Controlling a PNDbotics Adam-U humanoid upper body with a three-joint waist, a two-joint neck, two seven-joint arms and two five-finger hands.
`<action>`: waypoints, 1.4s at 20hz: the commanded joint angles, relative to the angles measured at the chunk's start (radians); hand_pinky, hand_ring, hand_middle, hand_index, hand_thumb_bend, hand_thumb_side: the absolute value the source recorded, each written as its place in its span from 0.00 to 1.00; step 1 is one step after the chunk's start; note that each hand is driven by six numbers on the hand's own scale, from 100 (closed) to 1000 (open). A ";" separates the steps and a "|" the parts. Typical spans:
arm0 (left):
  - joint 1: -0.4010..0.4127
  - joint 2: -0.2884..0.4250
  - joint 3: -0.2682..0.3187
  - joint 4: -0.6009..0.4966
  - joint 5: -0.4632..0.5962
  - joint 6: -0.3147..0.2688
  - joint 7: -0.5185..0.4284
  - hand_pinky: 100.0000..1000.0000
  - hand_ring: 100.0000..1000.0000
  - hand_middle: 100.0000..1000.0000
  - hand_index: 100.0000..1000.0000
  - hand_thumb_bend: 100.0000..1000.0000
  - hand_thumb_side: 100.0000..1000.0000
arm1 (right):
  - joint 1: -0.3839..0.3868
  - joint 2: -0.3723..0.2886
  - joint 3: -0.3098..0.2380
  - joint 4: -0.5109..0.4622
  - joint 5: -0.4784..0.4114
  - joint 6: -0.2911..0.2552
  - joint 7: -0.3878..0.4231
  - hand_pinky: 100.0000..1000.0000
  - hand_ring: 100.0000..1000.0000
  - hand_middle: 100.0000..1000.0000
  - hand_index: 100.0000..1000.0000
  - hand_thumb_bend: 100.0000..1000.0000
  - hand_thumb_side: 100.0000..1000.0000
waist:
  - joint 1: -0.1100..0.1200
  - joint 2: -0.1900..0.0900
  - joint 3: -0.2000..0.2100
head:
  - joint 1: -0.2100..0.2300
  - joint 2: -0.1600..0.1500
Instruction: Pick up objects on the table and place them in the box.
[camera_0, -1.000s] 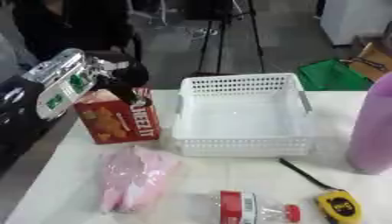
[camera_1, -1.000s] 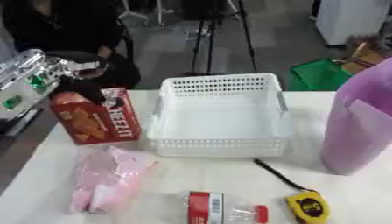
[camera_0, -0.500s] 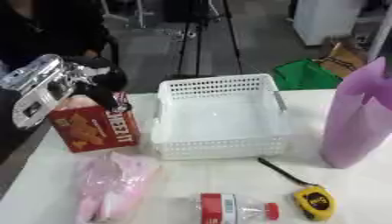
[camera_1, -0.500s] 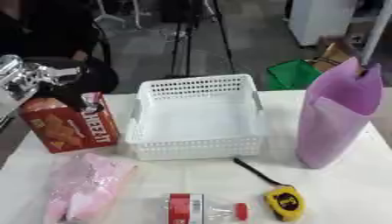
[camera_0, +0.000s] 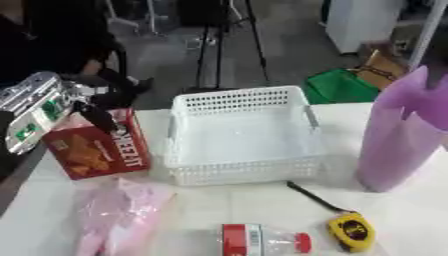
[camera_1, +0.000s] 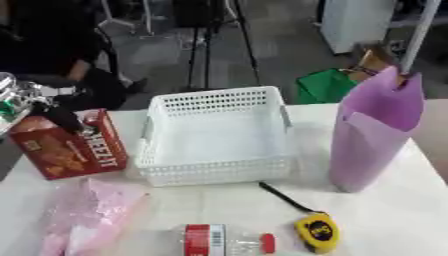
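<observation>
**A:** The cracker box (camera_0: 94, 150) stands tilted at the table's (camera_0: 394, 215) left edge, just beside the white basket (camera_0: 241, 132). How will it handle?

**B:** Likely light and stiff: thin cardboard, easy to dent if squeezed on its broad faces. The narrow sides or the top corners look like the best hold. The left hand (camera_0: 83, 107) is at the box's top, its dark fingers curled over the upper edge, so it appears to be grasping the box there.

**A:** And its look?

**B:** Red, with a picture of orange crackers on the front and white lettering running down one side. It leans with its top toward the hand.

**A:** What else waits on the table?

**B:** A soft pink bag (camera_0: 118, 215) in front of the box; it would probably sag and need a scoop from beneath. A clear bottle (camera_0: 262, 241) with a red label lies on its side, smooth and apt to roll. A yellow tape measure (camera_0: 352, 231) sits near it, small and hard. A tall purple bag (camera_1: 372, 135) stands to the right of the basket, which is empty.

**A:** The right hand?

**B:** It shows in neither view.
</observation>
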 joint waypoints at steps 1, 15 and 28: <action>-0.012 0.029 0.015 0.011 -0.018 0.101 -0.111 1.00 1.00 1.00 1.00 0.35 0.39 | -0.005 -0.029 -0.009 -0.019 -0.007 0.001 0.003 0.73 0.74 0.72 0.72 0.00 0.77 | -0.003 -0.014 -0.001 | 0.005 -0.013; -0.004 0.029 0.011 0.061 -0.012 0.076 -0.111 1.00 1.00 1.00 1.00 0.37 0.39 | -0.003 -0.028 -0.012 -0.019 -0.013 0.004 0.002 0.73 0.74 0.72 0.71 0.00 0.78 | 0.001 -0.011 -0.006 | 0.008 -0.017; -0.029 0.015 -0.009 0.022 0.079 0.120 -0.111 1.00 1.00 1.00 1.00 0.41 0.42 | -0.004 -0.028 -0.011 -0.019 -0.028 0.012 -0.001 0.72 0.73 0.70 0.68 0.00 0.77 | 0.008 -0.010 -0.014 | 0.016 -0.030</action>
